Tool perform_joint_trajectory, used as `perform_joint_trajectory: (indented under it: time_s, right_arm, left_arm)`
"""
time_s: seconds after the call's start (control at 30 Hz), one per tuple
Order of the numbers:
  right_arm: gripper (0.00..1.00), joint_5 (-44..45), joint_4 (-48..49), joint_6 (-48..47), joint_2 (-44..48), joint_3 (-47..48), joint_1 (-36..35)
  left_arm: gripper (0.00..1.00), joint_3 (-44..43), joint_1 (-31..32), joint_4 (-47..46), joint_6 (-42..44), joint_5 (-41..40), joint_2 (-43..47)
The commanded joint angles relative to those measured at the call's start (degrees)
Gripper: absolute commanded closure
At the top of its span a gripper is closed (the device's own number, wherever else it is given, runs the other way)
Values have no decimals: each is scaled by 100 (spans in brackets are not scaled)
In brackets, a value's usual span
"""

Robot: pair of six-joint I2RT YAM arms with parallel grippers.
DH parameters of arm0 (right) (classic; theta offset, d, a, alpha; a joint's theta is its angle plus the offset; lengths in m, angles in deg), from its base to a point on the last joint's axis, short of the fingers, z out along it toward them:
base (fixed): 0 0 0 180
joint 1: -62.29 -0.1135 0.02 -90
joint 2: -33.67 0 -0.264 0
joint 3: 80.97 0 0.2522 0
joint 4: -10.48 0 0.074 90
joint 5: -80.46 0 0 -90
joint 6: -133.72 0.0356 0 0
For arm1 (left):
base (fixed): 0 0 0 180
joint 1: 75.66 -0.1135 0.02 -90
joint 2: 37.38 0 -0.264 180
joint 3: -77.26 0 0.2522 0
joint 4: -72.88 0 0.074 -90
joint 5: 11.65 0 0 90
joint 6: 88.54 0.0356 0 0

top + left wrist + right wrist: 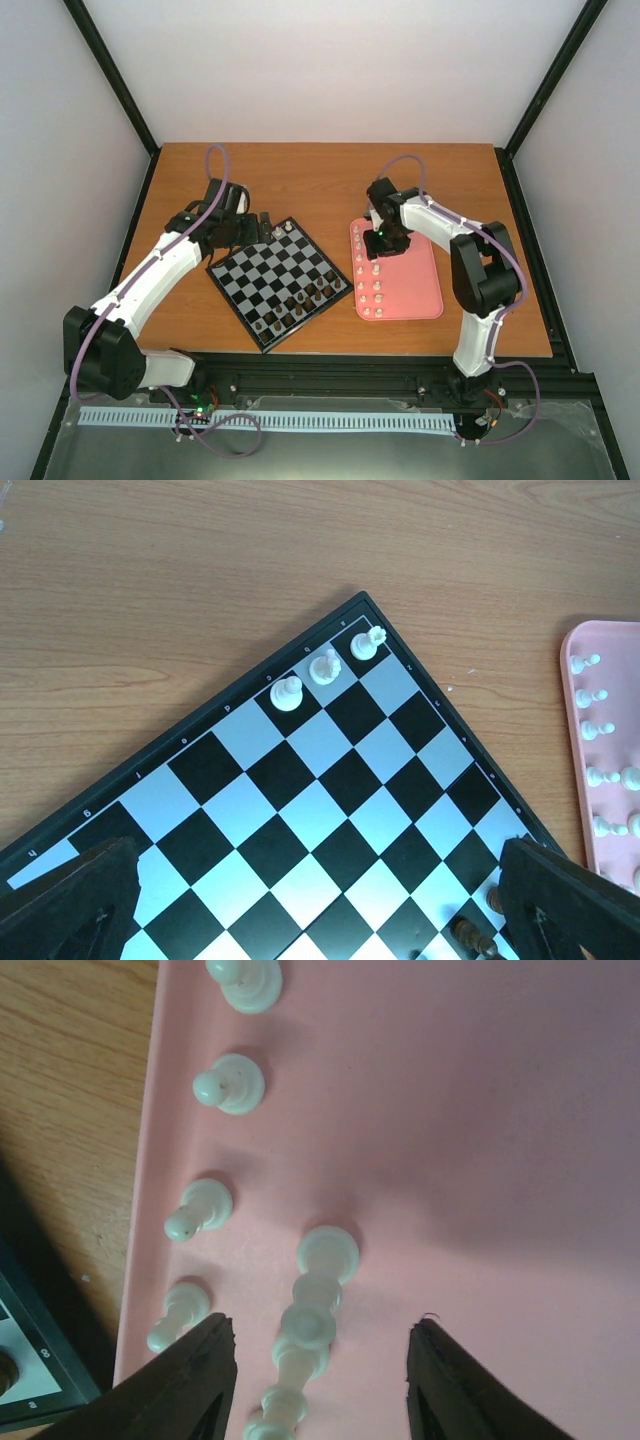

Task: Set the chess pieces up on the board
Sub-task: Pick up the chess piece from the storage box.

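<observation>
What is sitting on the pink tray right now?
Cream-white chess pieces stand in columns along the left side of the tray. The right gripper hovers over the far end, hiding anything beneath.

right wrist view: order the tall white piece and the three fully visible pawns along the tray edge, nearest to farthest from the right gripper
1. tall white piece, between the open jaws of the right gripper.
2. lowest pawn, beside the picture-left jaw.
3. middle pawn, further up the pink tray edge.
4. upper pawn, farthest up that edge.
</observation>
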Motion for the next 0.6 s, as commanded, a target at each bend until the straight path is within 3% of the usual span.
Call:
perform_joint_trajectory:
  time_s: [0.0,0.2,0.57]
  right_arm:
    - [55,11,-64,-71,-209,297,45]
    - [72,159,-142,-65,-448,563,45]
    - [89,76,-246,-39,-425,588,45]
  left_arm:
    - [0,-209,54,93,49,-75,108]
    - [0,-226,54,141,78,-141,108]
    - [0,-173,54,198,110,-182,152]
